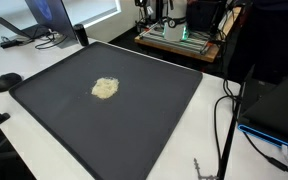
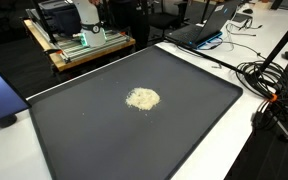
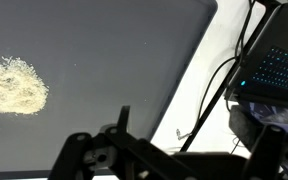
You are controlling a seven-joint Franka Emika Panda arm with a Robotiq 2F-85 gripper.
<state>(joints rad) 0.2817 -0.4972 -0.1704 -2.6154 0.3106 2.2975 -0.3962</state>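
A small heap of pale beige crumbs (image 1: 105, 88) lies on a large black mat (image 1: 144, 125) that covers the white table; both show in both exterior views, the heap (image 2: 142, 98) near the mat's (image 2: 94, 135) middle. In the wrist view the heap (image 3: 12, 85) is at the left edge on the mat (image 3: 114, 50). My gripper (image 3: 189, 140) shows in the wrist view, as dark fingers along the bottom. They are spread apart and empty, above the mat's edge, well away from the heap. The arm shows at the top of both exterior views.
A laptop (image 1: 39, 20) (image 2: 209, 25) stands at a table corner. Black cables (image 1: 224, 120) (image 2: 267, 85) (image 3: 219, 85) run beside the mat. A small metal clip (image 1: 202, 168) (image 3: 179, 132) lies on the white table. A lit keyboard (image 3: 279, 70), a black mouse (image 1: 6, 82) and a wooden cart (image 2: 79, 42) are nearby.
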